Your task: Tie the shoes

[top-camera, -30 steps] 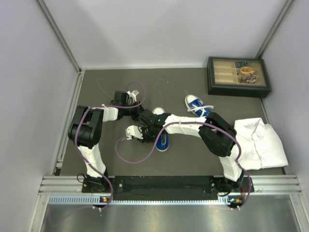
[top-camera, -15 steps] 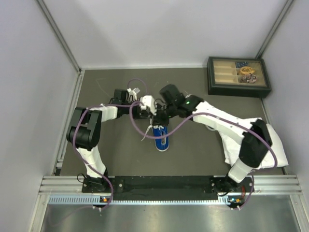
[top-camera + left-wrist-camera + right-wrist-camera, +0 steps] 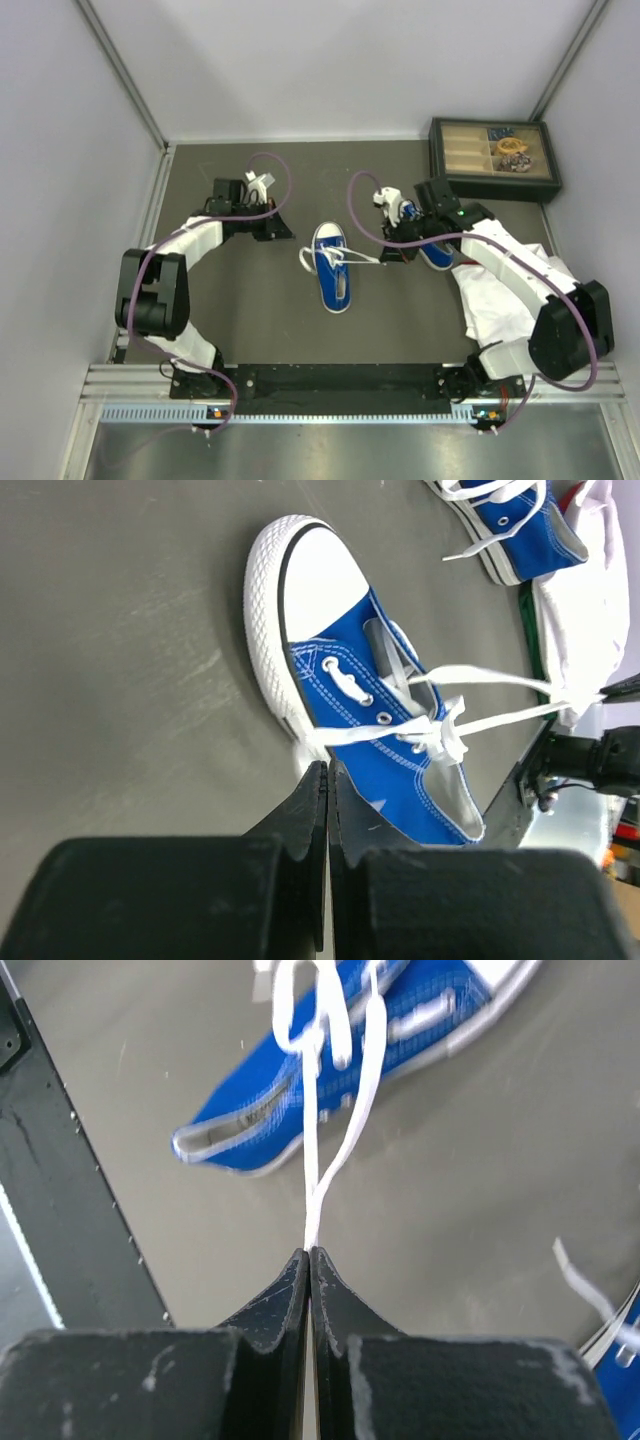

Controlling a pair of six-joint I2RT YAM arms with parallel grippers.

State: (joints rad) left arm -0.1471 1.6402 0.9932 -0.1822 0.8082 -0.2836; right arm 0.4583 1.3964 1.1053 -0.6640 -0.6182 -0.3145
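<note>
One blue shoe (image 3: 333,287) lies mid-table, toe away from me, its white laces (image 3: 364,259) knotted over the tongue. My right gripper (image 3: 389,256) is shut on two lace strands (image 3: 313,1185) that run taut from the knot to its tips (image 3: 309,1252). To the shoe's upper left, my left gripper (image 3: 290,236) is shut (image 3: 327,768); a short lace loop (image 3: 303,262) ends close to its tips, and I cannot tell whether it is pinched. The second shoe (image 3: 436,256) lies partly under my right arm, also seen in the left wrist view (image 3: 520,525).
A white cloth (image 3: 592,600) lies at the right, mostly under my right arm. A dark compartment box (image 3: 493,158) with small items sits at the back right. Walls close in the dark mat on the left, back and right.
Both grippers were together over the shoe. The right has swung out to the right, drawing lace strands taut. The left has pulled back to the upper left.
</note>
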